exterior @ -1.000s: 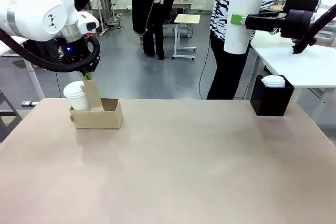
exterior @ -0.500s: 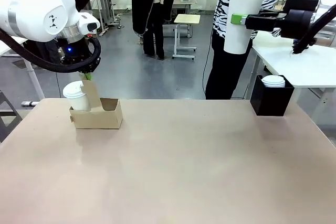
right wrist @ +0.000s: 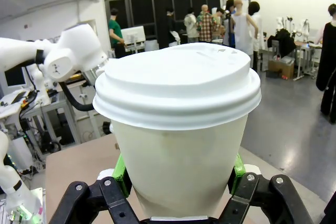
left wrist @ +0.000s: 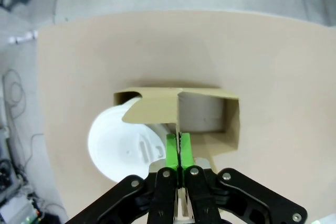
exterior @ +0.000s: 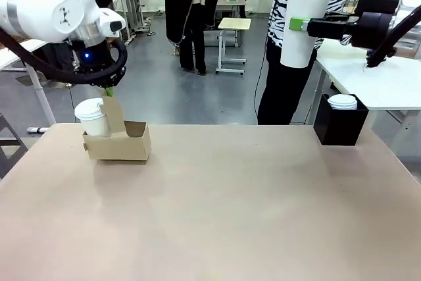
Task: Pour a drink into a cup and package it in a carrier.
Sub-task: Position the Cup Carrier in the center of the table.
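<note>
A brown cardboard carrier point(exterior: 118, 143) sits at the table's far left with a white lidded cup point(exterior: 92, 118) in its left hole. My left gripper point(exterior: 107, 92) comes down from above and is shut on the carrier's upright handle tab point(exterior: 113, 115). From the left wrist, the green pads point(left wrist: 172, 148) pinch the tab between the cup lid point(left wrist: 121, 142) and the empty hole point(left wrist: 202, 114). My right gripper point(exterior: 299, 24) is shut on a second white lidded cup point(exterior: 304, 18), held upright high at the far right; it also looms close in the right wrist view, cup point(right wrist: 178, 119). The drink is hidden.
A black box point(exterior: 339, 129) of white lids stands at the table's far right edge. A person in a striped top point(exterior: 279, 11) stands behind the held cup. A white side table point(exterior: 388, 80) lies beyond the right corner.
The left jaws have closed fully on the handle tab. The carrier with its cup has shifted slightly left. The right arm has not moved.
</note>
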Controlling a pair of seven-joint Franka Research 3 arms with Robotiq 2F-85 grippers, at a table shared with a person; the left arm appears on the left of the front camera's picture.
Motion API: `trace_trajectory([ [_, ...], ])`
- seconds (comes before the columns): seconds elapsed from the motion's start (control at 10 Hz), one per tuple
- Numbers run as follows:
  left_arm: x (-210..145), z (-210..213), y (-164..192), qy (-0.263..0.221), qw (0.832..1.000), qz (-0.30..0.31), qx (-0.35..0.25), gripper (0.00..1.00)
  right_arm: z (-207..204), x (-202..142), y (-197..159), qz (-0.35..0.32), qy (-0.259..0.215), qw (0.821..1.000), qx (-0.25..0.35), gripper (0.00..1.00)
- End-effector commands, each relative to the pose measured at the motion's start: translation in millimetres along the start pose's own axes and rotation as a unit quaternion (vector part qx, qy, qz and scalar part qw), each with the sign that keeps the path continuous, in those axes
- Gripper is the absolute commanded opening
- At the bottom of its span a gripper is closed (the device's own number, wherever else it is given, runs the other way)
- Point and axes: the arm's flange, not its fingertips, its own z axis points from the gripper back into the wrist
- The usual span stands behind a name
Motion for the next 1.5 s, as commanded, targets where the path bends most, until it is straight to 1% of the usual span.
trace_trajectory([
  [0.0,-7.8,51.7,-33.5,0.001,0.999,0.032,0.031,0.02,-1.4,1.3,1.0,0.004,-0.005,1.000,0.002,0.81],
  [0.2,-28.5,94.4,-79.7,0.001,0.998,0.035,0.049,0.02,-1.4,1.3,1.0,0.004,-0.005,1.000,0.002,0.81],
  [0.4,-56.6,114.4,-138.2,-0.009,0.998,0.024,0.049,0.02,-1.4,1.3,1.0,0.004,-0.005,1.000,0.002,0.81],
  [0.5,-68.0,116.8,-165.4,-0.012,0.999,0.020,0.042,0.02,-1.4,1.3,1.0,0.004,-0.005,1.000,0.002,0.81],
  [0.8,-98.4,103.9,-235.7,-0.010,0.999,0.028,0.038,0.02,-1.4,1.3,1.0,0.004,-0.005,1.000,0.002,0.81],
  [0.9,-103.5,93.2,-251.8,-0.014,0.999,0.033,0.035,0.02,-1.4,1.3,1.0,0.004,-0.005,1.000,0.002,0.81],
  [1.0,-106.7,80.4,-265.1,-0.011,0.999,0.031,0.026,0.02,-1.4,1.3,1.0,0.004,-0.005,1.000,0.002,0.81],
  [1.1,-111.3,66.3,-278.4,0.008,1.000,0.018,0.017,0.02,-1.4,1.3,1.0,0.004,-0.005,1.000,0.002,0.81],
  [1.4,-130.4,36.5,-304.0,0.008,1.000,-0.001,0.015,0.02,-1.4,1.3,1.0,0.004,-0.005,1.000,0.002,0.81],
])
